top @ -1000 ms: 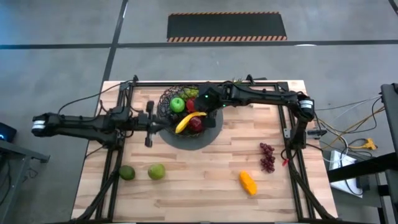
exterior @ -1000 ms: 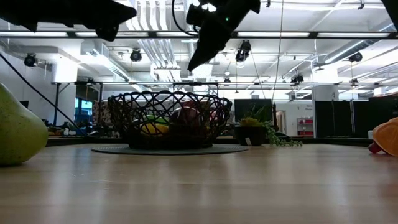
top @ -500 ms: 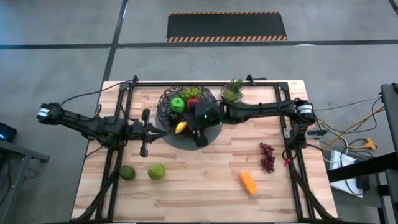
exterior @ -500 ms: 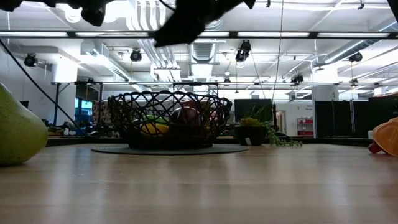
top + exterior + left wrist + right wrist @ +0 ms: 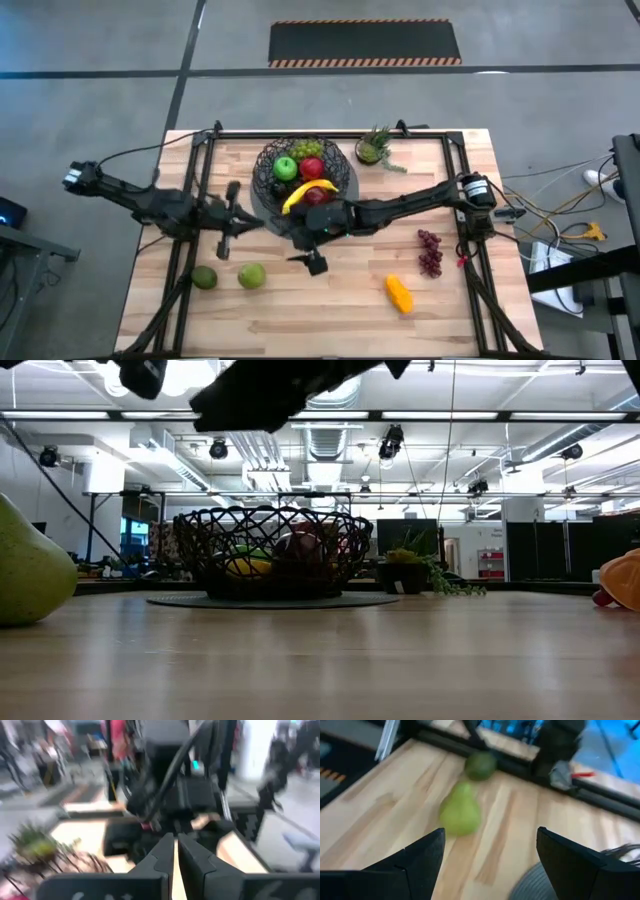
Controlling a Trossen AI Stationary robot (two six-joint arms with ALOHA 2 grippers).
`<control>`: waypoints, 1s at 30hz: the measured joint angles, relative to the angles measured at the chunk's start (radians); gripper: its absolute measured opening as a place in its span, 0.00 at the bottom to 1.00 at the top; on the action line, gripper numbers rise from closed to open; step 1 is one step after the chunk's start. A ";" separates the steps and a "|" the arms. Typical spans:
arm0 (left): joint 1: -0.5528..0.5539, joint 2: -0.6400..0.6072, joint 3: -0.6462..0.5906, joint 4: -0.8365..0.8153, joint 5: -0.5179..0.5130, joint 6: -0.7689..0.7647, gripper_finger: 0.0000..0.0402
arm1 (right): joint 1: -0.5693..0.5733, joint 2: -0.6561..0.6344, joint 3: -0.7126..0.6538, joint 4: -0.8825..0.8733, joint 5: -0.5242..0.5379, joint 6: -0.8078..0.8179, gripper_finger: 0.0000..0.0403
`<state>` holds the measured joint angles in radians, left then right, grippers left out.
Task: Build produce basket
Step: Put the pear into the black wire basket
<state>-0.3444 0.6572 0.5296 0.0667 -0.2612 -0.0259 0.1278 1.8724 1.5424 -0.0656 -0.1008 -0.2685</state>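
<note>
The black wire basket [image 5: 268, 172] stands on its grey base at the table's far middle, holding a banana [image 5: 305, 192], a green apple [image 5: 286, 167], a red apple [image 5: 311, 167] and green grapes [image 5: 305, 150]. A pear [image 5: 251, 275] and a lime [image 5: 204, 278] lie near the left front; the right wrist view shows the same pear [image 5: 461, 812] and lime [image 5: 481, 765]. Purple grapes [image 5: 430, 252] and an orange piece [image 5: 399, 294] lie at right. My right gripper [image 5: 310, 258] hovers open, just nearside of the basket and right of the pear. My left gripper [image 5: 250, 220] is shut and empty, left of the basket.
A small potted plant [image 5: 375, 148] stands at the far edge, right of the basket. Black frame rails [image 5: 196, 190] run along the table's left and right sides. Bare wood lies between the pear and the orange piece. The basket [image 5: 272, 550] shows across the table in the low view.
My right gripper has swung from above the basket toward the table's near edge and slightly left, ending beside the basket's near side, pointing toward the pear. My left arm has moved a little nearer. The fruits have kept their places.
</note>
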 joint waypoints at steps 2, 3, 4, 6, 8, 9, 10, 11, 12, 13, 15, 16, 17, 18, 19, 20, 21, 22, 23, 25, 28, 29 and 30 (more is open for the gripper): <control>-0.042 0.039 0.010 -0.023 -0.021 -0.025 0.02 | 0.015 -0.012 -0.026 -0.011 0.012 -0.004 0.74; -0.064 0.062 0.019 -0.043 -0.039 -0.044 0.02 | 0.022 -0.023 -0.039 -0.018 0.026 -0.004 0.74; -0.085 0.082 0.036 -0.070 -0.061 -0.061 0.02 | 0.028 -0.041 -0.054 -0.018 0.041 -0.004 0.74; -0.123 0.126 0.089 -0.118 -0.106 -0.104 0.02 | 0.038 -0.081 -0.089 -0.017 0.071 -0.001 0.74; -0.160 0.173 0.143 -0.211 -0.145 -0.159 0.02 | 0.048 -0.121 -0.126 -0.026 0.099 0.016 0.74; -0.178 0.205 0.174 -0.262 -0.160 -0.190 0.02 | 0.053 -0.142 -0.152 -0.027 0.113 0.025 0.74; -0.195 0.233 0.209 -0.313 -0.165 -0.223 0.02 | 0.059 -0.160 -0.178 -0.033 0.127 0.032 0.74; -0.214 0.261 0.245 -0.379 -0.169 -0.258 0.02 | 0.064 -0.182 -0.206 -0.033 0.135 0.034 0.74; -0.232 0.289 0.287 -0.454 -0.178 -0.298 0.02 | 0.071 -0.207 -0.235 -0.031 0.138 0.042 0.74; -0.248 0.318 0.328 -0.524 -0.189 -0.341 0.02 | 0.076 -0.232 -0.263 -0.027 0.148 0.051 0.74; -0.277 0.381 0.408 -0.673 -0.193 -0.427 0.02 | 0.081 -0.282 -0.318 0.002 0.168 0.071 0.74; -0.292 0.416 0.444 -0.760 -0.190 -0.464 0.02 | 0.084 -0.306 -0.347 0.015 0.179 0.077 0.74; -0.306 0.449 0.481 -0.829 -0.184 -0.490 0.02 | 0.084 -0.329 -0.380 0.034 0.183 0.082 0.74; -0.324 0.482 0.519 -0.897 -0.174 -0.514 0.02 | 0.083 -0.349 -0.413 0.060 0.184 0.083 0.74; -0.343 0.514 0.558 -0.969 -0.164 -0.539 0.02 | 0.083 -0.366 -0.447 0.094 0.187 0.082 0.74; -0.362 0.543 0.594 -1.049 -0.155 -0.567 0.02 | 0.083 -0.385 -0.483 0.128 0.187 0.077 0.74; -0.382 0.572 0.626 -1.125 -0.149 -0.607 0.02 | 0.084 -0.405 -0.519 0.164 0.186 0.075 0.74; -0.402 0.600 0.654 -1.192 -0.147 -0.655 0.02 | 0.084 -0.427 -0.550 0.200 0.183 0.073 0.74; -0.418 0.624 0.676 -1.251 -0.151 -0.712 0.02 | 0.084 -0.450 -0.582 0.245 0.183 0.069 0.74; -0.441 0.655 0.703 -1.320 -0.167 -0.839 0.02 | 0.083 -0.490 -0.637 0.324 0.183 0.061 0.74; -0.462 0.671 0.716 -1.337 -0.146 -0.957 0.02 | 0.081 -0.529 -0.711 0.424 0.189 0.038 0.74; -0.467 0.672 0.716 -1.332 -0.132 -0.990 0.03 | 0.081 -0.540 -0.732 0.452 0.190 0.031 0.74; -0.471 0.673 0.715 -1.329 -0.118 -1.026 0.04 | 0.081 -0.550 -0.750 0.480 0.190 0.025 0.74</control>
<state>-0.8157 1.3300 1.2441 -1.2619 -0.3794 -1.0521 0.2091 1.3220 0.7928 0.4144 0.0890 -0.2435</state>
